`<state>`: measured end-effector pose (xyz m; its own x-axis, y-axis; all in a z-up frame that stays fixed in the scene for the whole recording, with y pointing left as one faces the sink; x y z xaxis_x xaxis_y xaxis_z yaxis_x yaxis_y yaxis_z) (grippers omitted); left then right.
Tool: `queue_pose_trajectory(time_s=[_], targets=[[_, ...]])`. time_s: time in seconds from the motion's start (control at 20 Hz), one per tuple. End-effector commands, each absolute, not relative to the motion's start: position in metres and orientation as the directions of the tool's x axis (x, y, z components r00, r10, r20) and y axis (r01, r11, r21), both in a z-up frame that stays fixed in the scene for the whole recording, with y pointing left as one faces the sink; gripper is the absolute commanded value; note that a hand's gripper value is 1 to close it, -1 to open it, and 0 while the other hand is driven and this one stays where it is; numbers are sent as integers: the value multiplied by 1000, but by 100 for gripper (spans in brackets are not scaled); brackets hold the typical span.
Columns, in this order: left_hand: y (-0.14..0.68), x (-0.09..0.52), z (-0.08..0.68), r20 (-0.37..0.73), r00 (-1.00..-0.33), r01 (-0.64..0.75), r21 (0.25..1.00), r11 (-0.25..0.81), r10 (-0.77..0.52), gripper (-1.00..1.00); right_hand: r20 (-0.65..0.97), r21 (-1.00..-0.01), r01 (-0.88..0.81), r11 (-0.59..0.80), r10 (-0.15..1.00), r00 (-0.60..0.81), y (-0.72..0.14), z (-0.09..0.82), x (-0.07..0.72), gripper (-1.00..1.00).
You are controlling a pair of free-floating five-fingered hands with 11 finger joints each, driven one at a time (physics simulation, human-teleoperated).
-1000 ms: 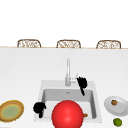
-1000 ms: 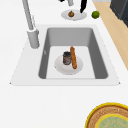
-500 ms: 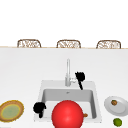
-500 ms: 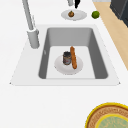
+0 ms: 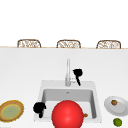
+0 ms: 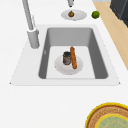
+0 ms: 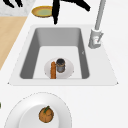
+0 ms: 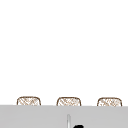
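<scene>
The right hand [image 5: 77, 74], fingers extended downward and holding nothing, hovers just beside the faucet [image 5: 67, 72] at the sink's [image 5: 40, 93] back edge, nearer to it than the left hand [image 5: 39, 108], loosely curled and empty, at the front-left corner.

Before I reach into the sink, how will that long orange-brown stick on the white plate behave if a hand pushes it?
The long orange-brown stick lies flat on the round white plate, so it would probably roll or slide. It rests against the small dark jar, which might tip. It looks rigid, not floppy.
</scene>
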<state>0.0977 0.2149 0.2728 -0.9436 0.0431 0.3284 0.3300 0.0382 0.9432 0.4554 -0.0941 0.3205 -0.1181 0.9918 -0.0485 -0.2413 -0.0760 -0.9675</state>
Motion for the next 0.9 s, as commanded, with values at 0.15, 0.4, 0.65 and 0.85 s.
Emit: queue_pose_trajectory(time_s=[0.15,0.4,0.65,0.85], targets=[[215,98,273,328,-944,330,943,38,43,0,-105,-915,-376,-145,987,-123,-86,314,490,-100],[215,98,273,328,-944,330,943,38,43,0,-103,-900,-410,-146,987,-124,-85,290,525,-100],[215,98,273,328,-944,330,943,38,43,0,-54,-891,-441,-110,989,-138,-91,258,556,-100],[215,98,273,328,-944,330,943,38,43,0,-3,-893,-446,-65,990,-140,-105,245,574,-100]])
